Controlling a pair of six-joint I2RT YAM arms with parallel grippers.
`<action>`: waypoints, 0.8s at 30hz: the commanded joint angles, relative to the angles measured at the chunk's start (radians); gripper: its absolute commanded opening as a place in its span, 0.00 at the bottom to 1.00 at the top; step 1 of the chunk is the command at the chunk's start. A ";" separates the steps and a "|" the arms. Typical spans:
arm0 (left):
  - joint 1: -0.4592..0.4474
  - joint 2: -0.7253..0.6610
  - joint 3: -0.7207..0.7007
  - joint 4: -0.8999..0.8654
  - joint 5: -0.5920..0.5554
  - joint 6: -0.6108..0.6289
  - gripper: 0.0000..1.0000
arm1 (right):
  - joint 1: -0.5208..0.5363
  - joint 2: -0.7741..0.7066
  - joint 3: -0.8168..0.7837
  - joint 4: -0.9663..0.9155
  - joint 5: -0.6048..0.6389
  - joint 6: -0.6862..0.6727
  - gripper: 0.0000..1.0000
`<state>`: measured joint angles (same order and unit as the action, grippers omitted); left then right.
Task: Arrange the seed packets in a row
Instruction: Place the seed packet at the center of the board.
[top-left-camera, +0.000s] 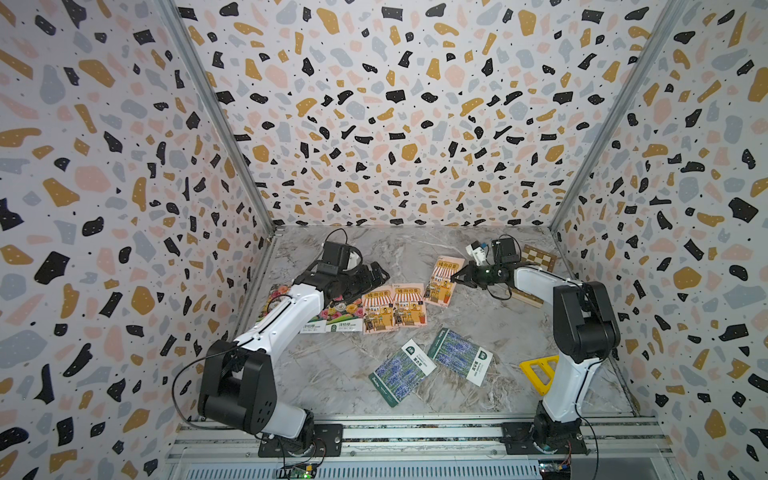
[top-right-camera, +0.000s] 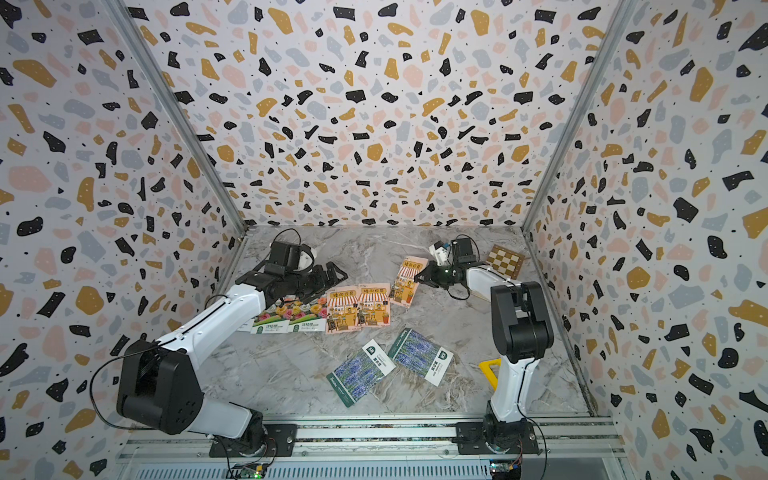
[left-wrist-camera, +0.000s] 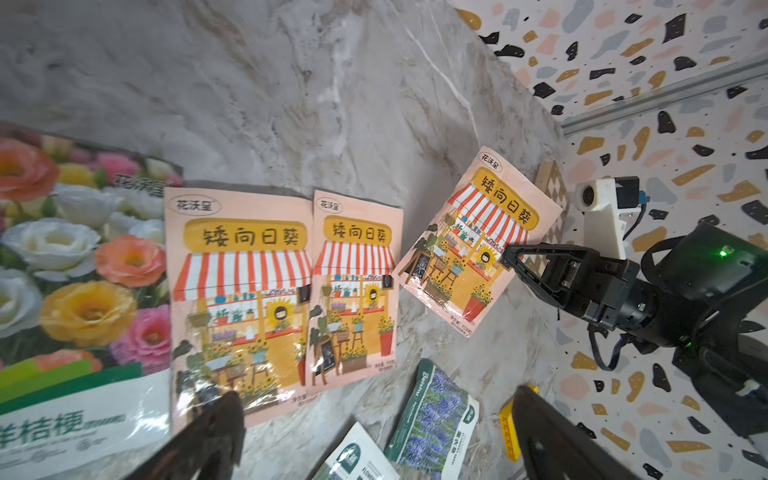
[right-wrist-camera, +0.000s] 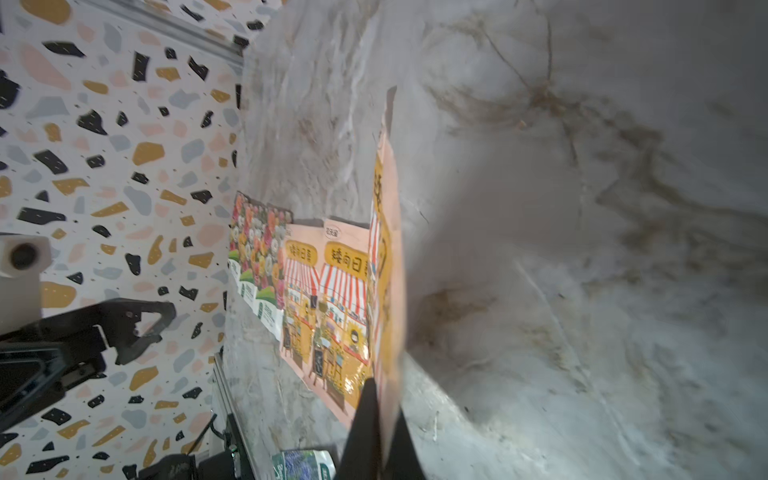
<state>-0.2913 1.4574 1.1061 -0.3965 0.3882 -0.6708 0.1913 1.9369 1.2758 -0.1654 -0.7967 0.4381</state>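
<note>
- pinching the tilted awning packet (top-left-camera: 441, 286) by its right edge, the right gripper (top-left-camera: 456, 277) sits centre right of frame
- left gripper (top-left-camera: 376, 279) stands wide, holding nothing, left of centre

White links, black joints and black cables form the left arm (top-left-camera: 286, 316), lower left, and right arm (top-left-camera: 565, 380), lower right. The right hand (top-left-camera: 454, 277) is black.

In a top view the left arm (top-left-camera: 286, 316) covers the leftmost part of the flower-photo packets (top-left-camera: 347, 318); the number beneath it cannot be told. The right arm (top-left-camera: 582, 328) hides part of the yellow frame (top-left-camera: 536, 363) and the checkerboard (top-left-camera: 538, 257). In the left wrist view the lower edge cuts off both lavender packets (left-wrist-camera: 357, 457). In the right wrist view the awning packet (right-wrist-camera: 386, 257) is edge-on and blurred.
</note>
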 joint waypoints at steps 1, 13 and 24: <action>0.011 -0.019 0.013 -0.104 -0.034 0.142 0.99 | 0.006 0.006 0.069 -0.177 -0.011 -0.157 0.00; 0.019 0.029 0.049 -0.180 -0.002 0.249 0.99 | 0.007 0.046 0.138 -0.343 -0.144 -0.310 0.00; 0.019 0.041 0.049 -0.186 0.038 0.266 0.99 | 0.020 0.103 0.150 -0.417 -0.124 -0.375 0.06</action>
<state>-0.2764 1.4944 1.1255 -0.5724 0.4068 -0.4297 0.2146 2.0220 1.3933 -0.5232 -0.9302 0.1028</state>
